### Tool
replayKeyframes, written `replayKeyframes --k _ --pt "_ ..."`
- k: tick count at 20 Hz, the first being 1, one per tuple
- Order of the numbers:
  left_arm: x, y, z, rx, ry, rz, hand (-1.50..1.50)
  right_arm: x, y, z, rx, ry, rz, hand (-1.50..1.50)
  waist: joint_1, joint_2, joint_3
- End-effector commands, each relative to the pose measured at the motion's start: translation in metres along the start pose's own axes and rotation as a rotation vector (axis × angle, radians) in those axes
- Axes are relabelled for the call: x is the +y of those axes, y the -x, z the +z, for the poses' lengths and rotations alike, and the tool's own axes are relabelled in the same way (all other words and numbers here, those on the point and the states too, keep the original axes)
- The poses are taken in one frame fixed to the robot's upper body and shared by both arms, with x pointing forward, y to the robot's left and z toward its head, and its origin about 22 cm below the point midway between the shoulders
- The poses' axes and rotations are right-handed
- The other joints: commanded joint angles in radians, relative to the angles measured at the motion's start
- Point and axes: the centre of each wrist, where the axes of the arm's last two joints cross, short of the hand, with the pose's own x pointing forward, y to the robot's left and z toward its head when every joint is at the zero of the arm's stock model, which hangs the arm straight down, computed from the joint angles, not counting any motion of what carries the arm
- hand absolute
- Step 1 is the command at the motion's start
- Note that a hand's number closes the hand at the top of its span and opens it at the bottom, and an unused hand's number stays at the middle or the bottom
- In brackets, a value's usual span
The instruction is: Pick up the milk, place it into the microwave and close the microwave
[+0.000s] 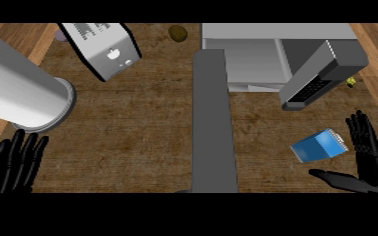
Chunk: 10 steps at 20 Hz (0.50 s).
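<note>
We see the milk (319, 146), a blue carton, standing upright on the tabletop (133, 140) just beside our right hand (360, 150), fingers apart, well short of the microwave (251, 55). Probably light, stiff, smooth; we should clasp its flat sides.

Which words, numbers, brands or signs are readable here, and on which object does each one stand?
No text can be read.
Toaster: a small white mark on its side, too blurred to identify.
Microwave: the control panel on its body, right of the opening, shows pale key marks, too small to read.
Blue milk carton: no legible print.
</note>
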Motion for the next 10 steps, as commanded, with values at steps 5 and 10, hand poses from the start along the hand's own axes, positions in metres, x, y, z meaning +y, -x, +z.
replayKeyframes --k 5,10 --pt "-0.005 -0.003 -0.006 0.009 -0.018 -0.009 -1.5 -0.02 0.026 0.006 0.032 0.01 0.012 -1.5 -0.001 0.0 0.0" --pt "0.001 -0.009 0.009 -0.01 0.017 0.011 -1.5 -0.033 0.047 0.0 0.067 -0.038 -0.011 -1.5 0.008 0.001 0.001"
